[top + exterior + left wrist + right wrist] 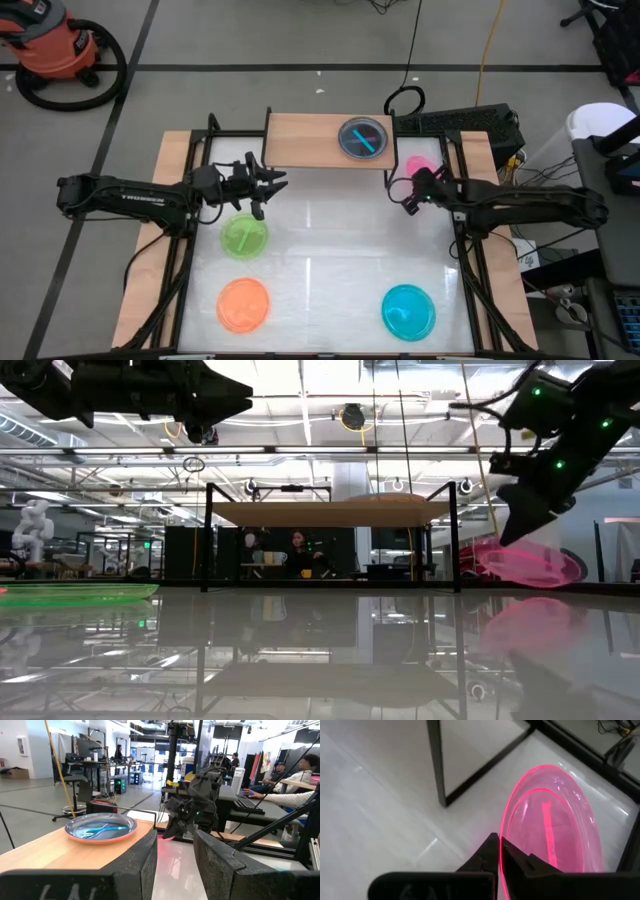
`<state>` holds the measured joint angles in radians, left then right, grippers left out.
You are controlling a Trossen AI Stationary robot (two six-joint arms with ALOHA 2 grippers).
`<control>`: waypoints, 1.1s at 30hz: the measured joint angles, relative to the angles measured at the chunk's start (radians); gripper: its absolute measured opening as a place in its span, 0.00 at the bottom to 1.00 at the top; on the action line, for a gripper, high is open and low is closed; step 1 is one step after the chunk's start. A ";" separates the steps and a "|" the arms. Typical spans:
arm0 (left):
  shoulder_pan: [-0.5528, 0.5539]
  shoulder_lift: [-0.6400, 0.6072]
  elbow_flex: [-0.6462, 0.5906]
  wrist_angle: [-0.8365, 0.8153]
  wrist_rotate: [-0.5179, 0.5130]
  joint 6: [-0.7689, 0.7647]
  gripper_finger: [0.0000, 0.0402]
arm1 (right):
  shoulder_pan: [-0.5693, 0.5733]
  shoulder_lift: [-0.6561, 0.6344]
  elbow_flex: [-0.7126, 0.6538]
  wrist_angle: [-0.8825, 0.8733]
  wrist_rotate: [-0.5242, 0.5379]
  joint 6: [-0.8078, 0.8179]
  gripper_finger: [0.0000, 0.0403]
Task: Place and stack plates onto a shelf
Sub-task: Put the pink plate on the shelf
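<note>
The light-wood shelf (310, 140) stands at the table's far edge. It carries a stack of plates (361, 138), blue on top with orange showing beneath (100, 828). My right gripper (410, 187) is right of the shelf, shut on a pink plate (421, 164). My left gripper (266, 194) hangs open near the shelf's left end, above and beyond a green plate (244, 236) that lies flat on the table. An orange plate (243, 303) and a blue plate (408, 310) lie flat near the table's near edge. My right gripper pinches the pink plate's rim (506, 865) between its two fingers, at the edge nearest the gripper. The fingers slant down at it from the near side. The plate (525, 563) is tilted, its far side low by the table; I cannot tell whether it touches the table.
The shelf's black legs (208, 540) (455, 540) stand close to the pink plate. The shelf's left half (295, 140) is bare wood. A white stretch of table (330, 240) lies between the plates. People sit at desks in the room behind (300, 775).
</note>
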<state>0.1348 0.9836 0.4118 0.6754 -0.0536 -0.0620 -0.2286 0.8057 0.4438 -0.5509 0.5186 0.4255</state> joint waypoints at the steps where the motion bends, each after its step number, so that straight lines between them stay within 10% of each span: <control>1: 0.000 0.000 0.000 0.000 0.000 0.000 0.33 | 0.004 -0.011 0.000 0.001 0.000 0.000 0.00; 10: 0.000 0.000 0.000 0.000 0.000 -0.002 0.33 | 0.036 -0.102 0.000 0.001 -0.002 0.000 0.00; 24: 0.000 0.000 0.000 -0.022 0.000 -0.005 0.33 | 0.091 -0.196 0.049 0.000 -0.386 0.036 0.00; 33: 0.000 0.000 0.000 -0.024 0.000 -0.018 0.33 | 0.185 -0.196 0.053 -0.001 -0.447 0.060 0.00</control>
<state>0.1345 0.9833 0.4118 0.6514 -0.0540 -0.0804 -0.0439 0.6102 0.4972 -0.5514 0.0711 0.4854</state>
